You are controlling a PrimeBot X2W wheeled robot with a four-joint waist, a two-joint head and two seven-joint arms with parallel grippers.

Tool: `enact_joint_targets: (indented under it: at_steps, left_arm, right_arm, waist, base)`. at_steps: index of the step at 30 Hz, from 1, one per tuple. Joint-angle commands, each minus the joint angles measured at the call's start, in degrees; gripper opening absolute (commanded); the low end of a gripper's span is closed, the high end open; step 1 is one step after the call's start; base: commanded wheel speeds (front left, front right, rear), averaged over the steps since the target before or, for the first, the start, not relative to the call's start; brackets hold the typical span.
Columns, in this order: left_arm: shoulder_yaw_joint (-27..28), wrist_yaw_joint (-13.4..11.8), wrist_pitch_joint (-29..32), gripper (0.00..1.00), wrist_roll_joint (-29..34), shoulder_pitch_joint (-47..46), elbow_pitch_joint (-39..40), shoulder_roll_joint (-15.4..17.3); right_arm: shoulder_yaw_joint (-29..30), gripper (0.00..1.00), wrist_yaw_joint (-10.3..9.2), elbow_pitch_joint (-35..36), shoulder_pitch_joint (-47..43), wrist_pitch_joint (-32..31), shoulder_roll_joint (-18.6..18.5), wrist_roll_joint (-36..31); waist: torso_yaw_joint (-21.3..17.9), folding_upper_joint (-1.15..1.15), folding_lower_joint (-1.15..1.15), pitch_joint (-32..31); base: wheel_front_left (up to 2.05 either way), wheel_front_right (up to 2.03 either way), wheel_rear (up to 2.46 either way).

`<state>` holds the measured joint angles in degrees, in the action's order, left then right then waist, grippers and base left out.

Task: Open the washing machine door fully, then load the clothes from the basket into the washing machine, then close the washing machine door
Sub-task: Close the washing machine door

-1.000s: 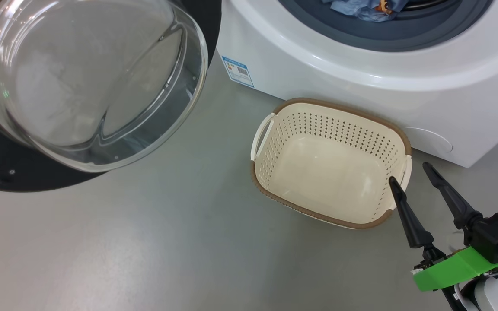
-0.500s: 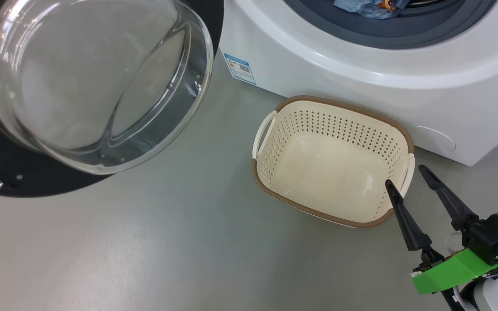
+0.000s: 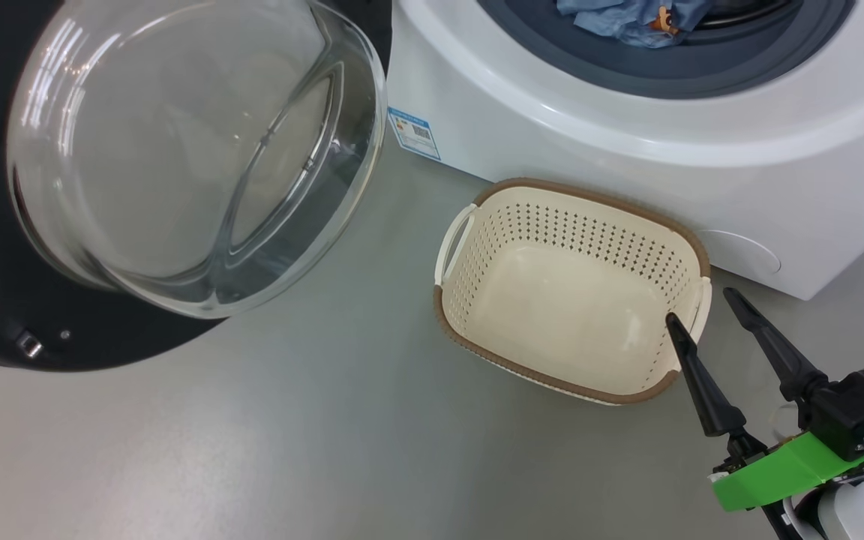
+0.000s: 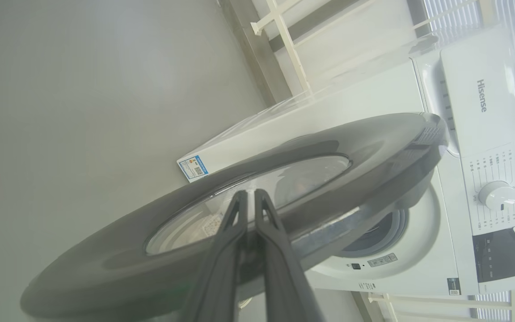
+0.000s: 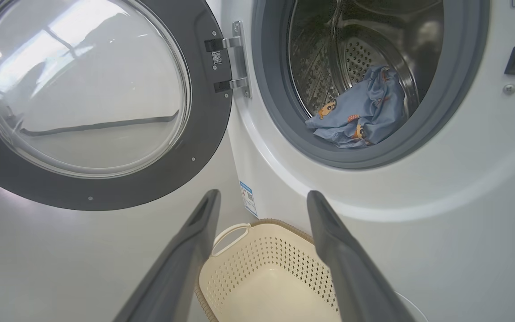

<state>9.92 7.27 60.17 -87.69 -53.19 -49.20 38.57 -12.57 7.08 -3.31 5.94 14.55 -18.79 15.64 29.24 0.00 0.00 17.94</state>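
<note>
Your washing machine door (image 3: 177, 150) has swung nearer the washing machine (image 3: 552, 127), left pincer (image 4: 249, 193) clenched at its outer face. One basket (image 3: 589, 225) sits at the machine's 6 o'clock, right pincer (image 3: 700, 306) released beside it; clothes (image 5: 365, 112) lie in the drum (image 5: 320, 53).

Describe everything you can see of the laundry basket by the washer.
The basket is a small rectangular cream plastic tub with perforated walls, a brown woven-look rim and a pale loop handle at each short side. It stands upright and empty on the grey floor, close before the washing machine. The right gripper hangs open by its right end; contact cannot be told.
</note>
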Motion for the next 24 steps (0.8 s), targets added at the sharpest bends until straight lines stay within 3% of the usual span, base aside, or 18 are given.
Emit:
enact_joint_targets:
  at_steps: [1,24]
  left_arm:
    - [0.6,0.2,2.0,0.0,-0.9,1.6,2.8,3.4]
    - [-1.1,0.2,13.4,0.0,-3.8,8.7,17.0,2.5]
  right_arm:
    - [-0.9,1.0,0.41,1.3,0.8,0.4,-0.1,-0.3]
    - [2.0,1.0,0.41,1.9,-2.5,0.4,2.6,0.0]
  waist:
    - [-0.3,0.0,0.0,-0.6]
    - [-3.8,0.0,0.0,-6.8]
  base:
    - [0.0,0.0,0.0]
    - [0.0,0.0,0.0]
